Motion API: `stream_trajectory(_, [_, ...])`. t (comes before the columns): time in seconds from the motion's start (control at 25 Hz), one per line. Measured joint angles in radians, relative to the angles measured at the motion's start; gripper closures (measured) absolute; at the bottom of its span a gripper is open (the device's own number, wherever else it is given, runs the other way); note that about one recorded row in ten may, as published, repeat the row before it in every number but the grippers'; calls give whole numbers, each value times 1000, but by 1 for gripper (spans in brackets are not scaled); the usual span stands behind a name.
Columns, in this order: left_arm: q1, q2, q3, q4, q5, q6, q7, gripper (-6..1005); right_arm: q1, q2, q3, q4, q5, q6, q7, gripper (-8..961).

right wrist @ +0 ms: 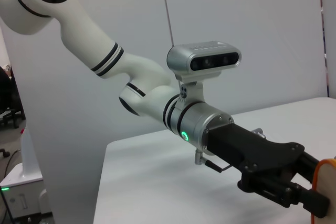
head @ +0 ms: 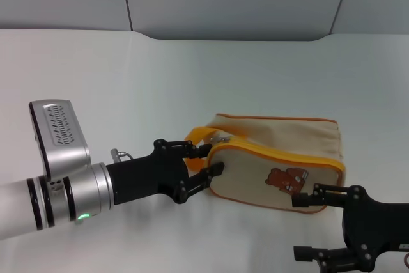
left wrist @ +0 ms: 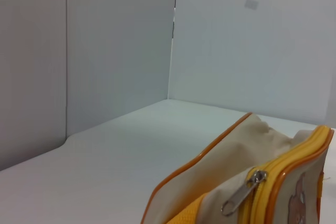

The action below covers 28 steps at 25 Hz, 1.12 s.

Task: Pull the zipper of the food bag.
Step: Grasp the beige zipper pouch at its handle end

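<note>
Soft canvas food bag (head: 281, 161), lying at lower centre-right of the head view on the white surface (head: 128, 75); judged light and likely to slide or crumple unless braced, with best hold on the small silver zipper (head: 222, 138) tab at its left end. Left tool (head: 206, 160) is reaching in from lower left, fingers spread narrowly around that end with nothing gripped, while right tool (head: 308, 227) is hovering wide open at lower right, just beside the bag's front corner.

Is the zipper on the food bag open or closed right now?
Closed, as far as shown: the zipper pull lies at the end of the food bag, with no gap along the yellow-edged seam.
</note>
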Motion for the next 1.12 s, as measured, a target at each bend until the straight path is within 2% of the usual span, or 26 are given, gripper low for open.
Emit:
stream_trajectory(0.28, [-7,0,-1,-2,0,13,0,649,1,1,12,2,11,-4,-1,168])
stream_trajectory(0.48, [-8,3,-10,14,0,58,27,892,22,1,92,8,12,-62,31,170])
stream_trajectory(0.6, [-3,4,-13,40,-6,98,66,927,56,-2,146,2,12,-113,134,171])
stream_trajectory(0.72, [1,5,-13,74,-17,132,79,927,110,-19,182,-4,14,-147,337,172])
stream_trajectory(0.88, [4,8,-9,138,-20,200,82,928,175,-45,186,1,43,-145,610,173])
stream_trajectory(1.12, [-7,7,-11,191,-21,271,130,932,277,-62,174,5,63,-109,938,175])
